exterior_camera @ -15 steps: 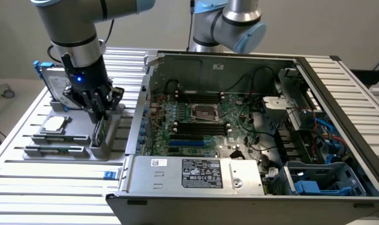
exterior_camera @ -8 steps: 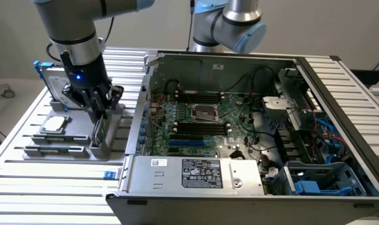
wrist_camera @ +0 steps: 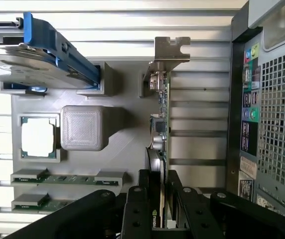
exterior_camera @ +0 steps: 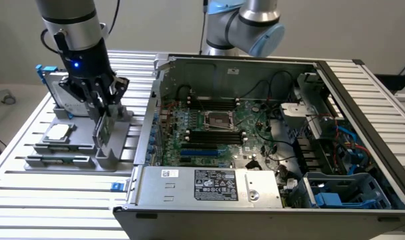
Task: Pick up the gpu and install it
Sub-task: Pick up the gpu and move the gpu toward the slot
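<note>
Gripper (wrist_camera: 158,186) jaws pinch the gpu (wrist_camera: 163,119) on both faces, card upright on edge at the gray fixture (wrist_camera: 125,149), beside the open computer case (exterior_camera: 216,75).

Exterior view looks down, wide; wrist view close above shared fixture (exterior_camera: 119,159).

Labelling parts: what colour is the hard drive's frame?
Blue; the frame shows best in the wrist view.

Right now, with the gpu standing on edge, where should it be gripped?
Pinch the gpu across its flat faces, near the middle of its length, coming straight down: it stands on edge, faces vertical. The gripper sits so.
</note>
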### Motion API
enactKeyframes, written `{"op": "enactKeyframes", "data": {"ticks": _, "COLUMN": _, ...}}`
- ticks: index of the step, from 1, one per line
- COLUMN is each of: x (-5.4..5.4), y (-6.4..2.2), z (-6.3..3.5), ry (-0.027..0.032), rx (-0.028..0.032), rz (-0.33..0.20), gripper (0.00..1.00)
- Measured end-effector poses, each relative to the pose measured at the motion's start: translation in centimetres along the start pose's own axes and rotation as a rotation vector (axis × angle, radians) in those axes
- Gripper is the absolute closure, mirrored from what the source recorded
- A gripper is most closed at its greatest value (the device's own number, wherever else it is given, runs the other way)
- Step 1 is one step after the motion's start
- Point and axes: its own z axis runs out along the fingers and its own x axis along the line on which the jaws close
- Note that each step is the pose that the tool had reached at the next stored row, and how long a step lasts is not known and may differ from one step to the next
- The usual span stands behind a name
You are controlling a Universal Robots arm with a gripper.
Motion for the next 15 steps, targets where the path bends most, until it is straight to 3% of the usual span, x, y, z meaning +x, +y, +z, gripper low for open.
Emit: {"op": "enactKeyframes", "data": {"ticks": 15, "x": -0.2, "y": 0.19, "z": -6.86, "ry": 0.0003, "rx": 0.0001, "rz": -0.003, "gripper": 0.73}}
